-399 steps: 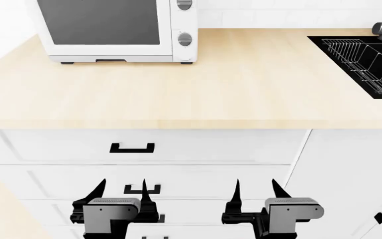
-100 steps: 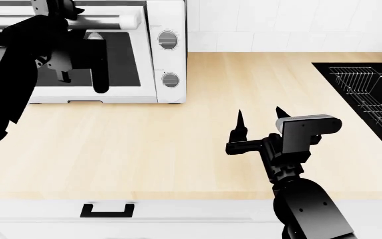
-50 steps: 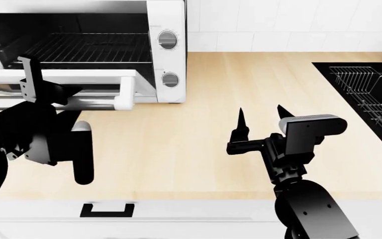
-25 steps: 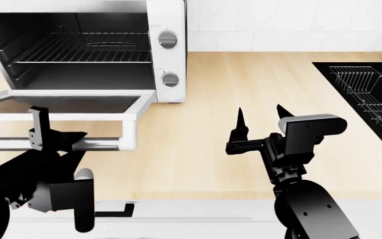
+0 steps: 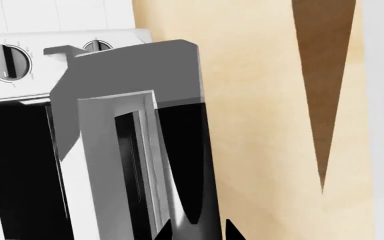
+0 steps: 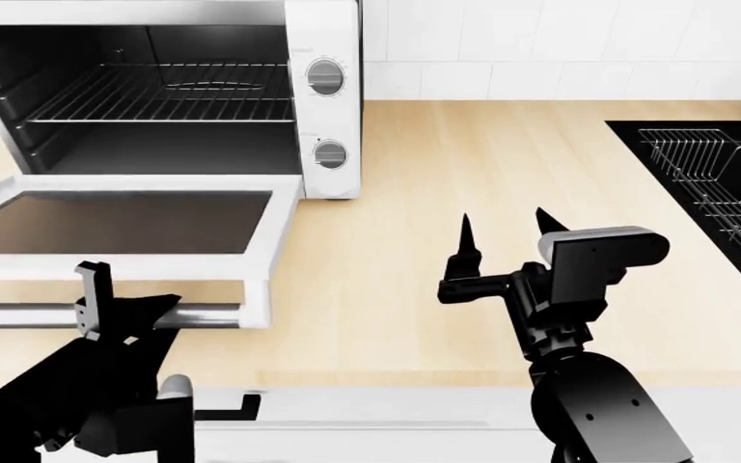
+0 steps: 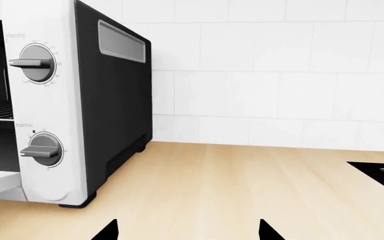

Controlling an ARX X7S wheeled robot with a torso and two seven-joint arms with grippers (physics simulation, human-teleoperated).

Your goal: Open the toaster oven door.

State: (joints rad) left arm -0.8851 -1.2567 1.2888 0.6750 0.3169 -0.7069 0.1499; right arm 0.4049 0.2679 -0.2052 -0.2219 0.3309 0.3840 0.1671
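Nearest, the black left end effector [image 6: 120, 311] sits at the front-left edge of the pale wooden surface [image 6: 512, 174], its fingers closed around the long silver-white bar handle [image 6: 204, 314] of the white-framed toaster oven door [image 6: 126, 227] with the dark glass window. The door lies swung fully down, roughly level, projecting from the oven toward the front edge of the surface. The black right end effector [image 6: 500, 241] hovers above the middle of the surface near the front edge, its two pointed fingers spread apart with nothing between them. Further back, the boxy white toaster oven [image 6: 323, 96] stands at the rear-left corner of the surface against the white tiled wall [image 7: 279, 75]. Its dark interior is exposed, with a wire rack [image 6: 165, 92] across it. Two round silver-grey knobs [image 7: 35, 63] sit one above the other on its right panel. At the right edge, a black sink [image 6: 712, 178] holding a wire basket is recessed into the surface.
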